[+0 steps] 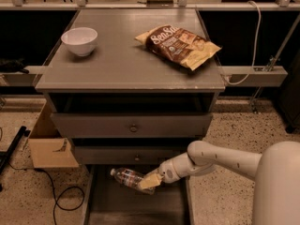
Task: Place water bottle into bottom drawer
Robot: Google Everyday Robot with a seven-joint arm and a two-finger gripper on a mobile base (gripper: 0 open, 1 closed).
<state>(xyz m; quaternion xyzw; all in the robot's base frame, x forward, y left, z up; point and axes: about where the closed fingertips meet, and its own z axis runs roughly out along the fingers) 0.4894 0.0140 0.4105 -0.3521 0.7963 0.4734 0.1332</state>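
Above the gripper, the grey cabinet is filling most of the frame, and directly beneath the gripper the bottom drawer is standing pulled out, its plain floor showing. To the gripper's right, the white arm is hanging low over the drawer's right edge. Well above the gripper, a snack bag and a white bowl are sitting apart on the cabinet top. The gripper is clamping the water bottle at its base end. The bottle is slanting away to the gripper's left, cap outermost, apparently clear of the drawer floor and just below the knobbed drawer fronts.

The step in hand is looking like the set-down. It is calling for a slow descent until the bottle is resting on the floor, well inside the side walls, before the fingers are parting, since a round ribbed bottle is likely to roll. The arm is stretching nearly level from the right, elbow raised, wrist angling down and left.
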